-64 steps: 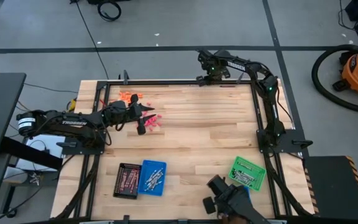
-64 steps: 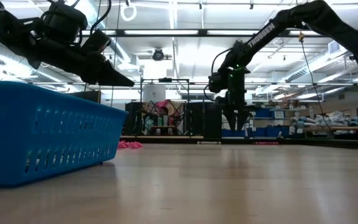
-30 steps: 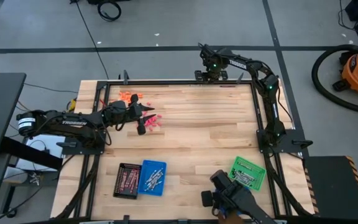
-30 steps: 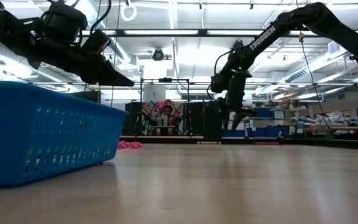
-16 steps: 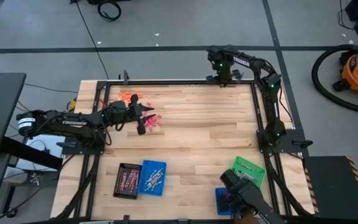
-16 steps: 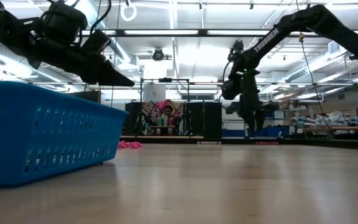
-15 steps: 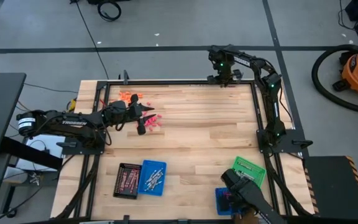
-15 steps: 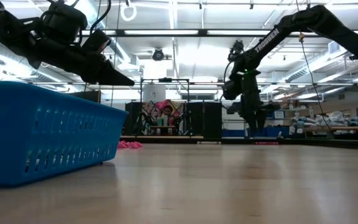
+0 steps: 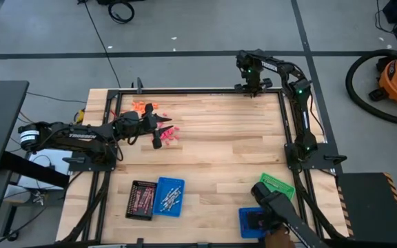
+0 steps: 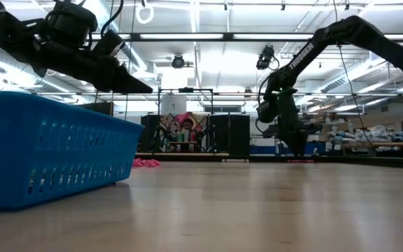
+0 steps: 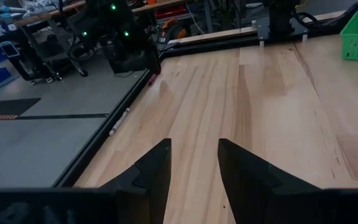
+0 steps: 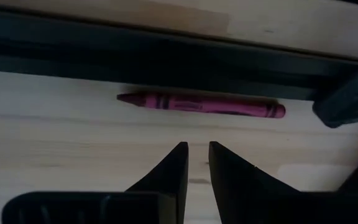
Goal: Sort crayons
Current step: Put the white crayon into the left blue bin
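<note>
A red-pink crayon [image 12: 201,104] lies flat on the wood beside the black frame rail [image 12: 166,59] at the table's far edge. My right gripper [image 12: 197,149] points down just short of it, its fingers a narrow gap apart with nothing between them; in the high view it [image 9: 252,87] is at the far edge, right of the middle. My left gripper [image 9: 160,128] hovers open over a heap of red-pink crayons [image 9: 170,135], holding nothing. Orange crayons [image 9: 142,107] lie at the far left.
A black tray [image 9: 140,200] and a blue tray [image 9: 169,196] with crayons stand near the front. A green tray [image 9: 276,184] at the front right is partly covered by a dark arm-like shape [image 9: 284,219] next to a blue thing [image 9: 252,222].
My right gripper has gone along the far edge toward the table's right, has sunk closer to the wood and has tipped to point more steeply down. At the near edge the dark shape has shifted right, and a blue thing has come into view beside it.
</note>
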